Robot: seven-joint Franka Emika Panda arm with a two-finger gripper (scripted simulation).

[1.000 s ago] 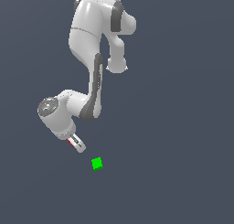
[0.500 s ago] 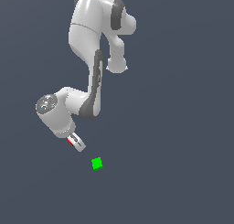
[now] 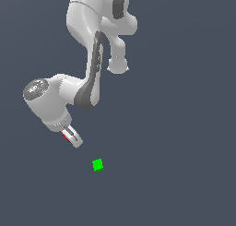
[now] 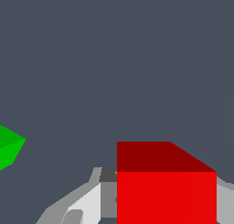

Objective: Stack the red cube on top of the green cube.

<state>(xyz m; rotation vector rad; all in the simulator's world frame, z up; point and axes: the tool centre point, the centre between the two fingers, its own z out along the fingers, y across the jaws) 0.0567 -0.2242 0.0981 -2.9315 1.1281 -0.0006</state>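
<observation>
The green cube (image 3: 97, 165) lies on the dark floor, low in the exterior view. My gripper (image 3: 71, 137) hangs up and to the exterior view's left of it, apart from it. It is shut on the red cube (image 3: 66, 136), of which only a thin red sliver shows between the fingers there. In the wrist view the red cube (image 4: 165, 186) fills the space between the fingers (image 4: 87, 200), and the green cube (image 4: 9, 147) shows at the picture's edge.
The white arm (image 3: 87, 82) reaches down from the top of the exterior view. The floor (image 3: 184, 151) is plain dark grey-blue all around, with nothing else on it.
The gripper with the red cube has shifted slightly, a little up and to the exterior view's left. The green cube has not moved.
</observation>
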